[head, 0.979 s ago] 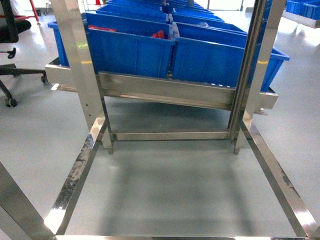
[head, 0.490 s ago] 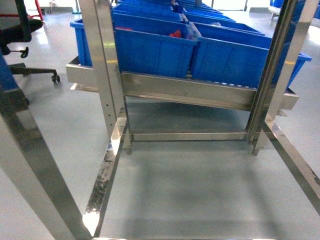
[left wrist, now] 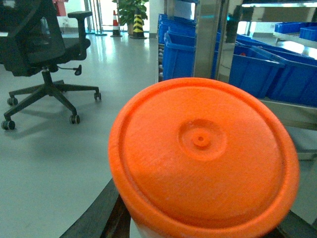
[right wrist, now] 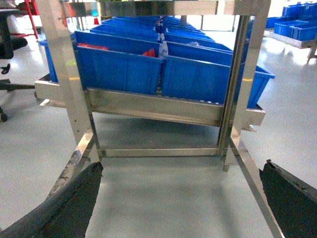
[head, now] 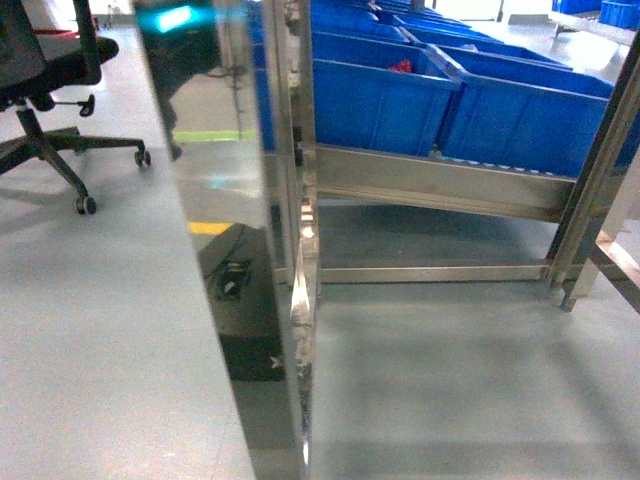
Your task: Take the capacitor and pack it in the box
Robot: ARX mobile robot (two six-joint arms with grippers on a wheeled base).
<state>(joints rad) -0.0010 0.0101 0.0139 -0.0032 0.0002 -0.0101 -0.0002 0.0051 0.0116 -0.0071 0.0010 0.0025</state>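
The capacitor (left wrist: 203,158), a thick cylinder with an orange end cap and a pale body, fills the left wrist view. My left gripper (left wrist: 200,232) is shut on it, and dark fingers show at the lower left and lower right beneath it. In the right wrist view my right gripper (right wrist: 182,198) stands wide open above the grey floor, with nothing between its black fingers (right wrist: 69,203). The box is out of view. Neither gripper shows in the head view.
A steel rack post (head: 285,240) stands very close in front of the head camera. Blue bins (head: 385,100) sit in rows on the rack's sloped shelf (right wrist: 158,106). Low steel rails (right wrist: 250,181) frame the floor. An office chair (head: 50,90) stands at the left.
The head view has swung left: the rack and bins slid to the right, the steel post now looms close, and the office chair has come further into view.
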